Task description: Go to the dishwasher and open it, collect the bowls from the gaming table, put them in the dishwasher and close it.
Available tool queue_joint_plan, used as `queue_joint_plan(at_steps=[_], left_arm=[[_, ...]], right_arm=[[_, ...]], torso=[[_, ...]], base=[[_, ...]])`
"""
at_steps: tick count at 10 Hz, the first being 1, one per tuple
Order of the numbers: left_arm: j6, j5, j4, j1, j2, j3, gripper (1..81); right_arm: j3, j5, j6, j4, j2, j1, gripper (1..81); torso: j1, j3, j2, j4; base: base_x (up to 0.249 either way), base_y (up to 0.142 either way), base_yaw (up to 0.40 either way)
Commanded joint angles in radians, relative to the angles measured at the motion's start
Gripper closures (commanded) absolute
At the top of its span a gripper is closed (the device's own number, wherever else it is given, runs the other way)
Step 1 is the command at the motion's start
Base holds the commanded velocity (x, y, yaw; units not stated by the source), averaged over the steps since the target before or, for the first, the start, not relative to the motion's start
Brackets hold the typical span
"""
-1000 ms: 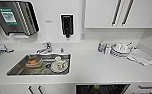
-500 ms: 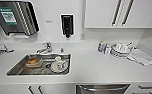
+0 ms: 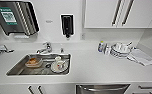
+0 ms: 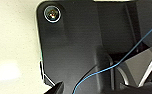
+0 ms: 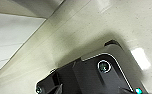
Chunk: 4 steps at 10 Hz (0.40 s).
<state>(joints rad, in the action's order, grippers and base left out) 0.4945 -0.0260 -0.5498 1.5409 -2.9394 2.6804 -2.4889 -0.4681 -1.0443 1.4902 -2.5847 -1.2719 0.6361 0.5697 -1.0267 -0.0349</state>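
Head view looks down on a white counter (image 3: 92, 67) with a sink (image 3: 39, 65). The dishwasher (image 3: 102, 88) sits low under the counter, right of the sink, its bar handle lying sideways and its front mostly cut off. I cannot tell which arm is nearer, or whether either claw is wide or narrow.

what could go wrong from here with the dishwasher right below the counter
1. Just the top of the dishwasher and its bar handle shows at the head view's lower edge, so a reach for the handle may have poor visual guidance.
2. The stacked dishes and cloth sit on the counter above and to the right of it; an arm raised there might knock them.
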Motion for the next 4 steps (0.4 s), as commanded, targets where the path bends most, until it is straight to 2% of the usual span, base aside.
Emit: queue_joint_plan(at_steps=[1,4], left_arm=[[-0.005,0.054,-0.002,-0.026,0.008,0.022,1.0],[-0.004,0.058,-0.001,-0.037,0.008,0.038,1.0]], right_arm=[[-0.172,-0.130,-0.417,-0.021,-0.108,-0.045,1.0],[-0.189,-0.130,-0.479,-0.033,-0.131,-0.057,1.0]], torso=[[0.000,0.000,0.000,0.000],[0.000,0.000,0.000,0.000]], base=[[0.000,0.000,0.000],[0.000,0.000,0.000]])
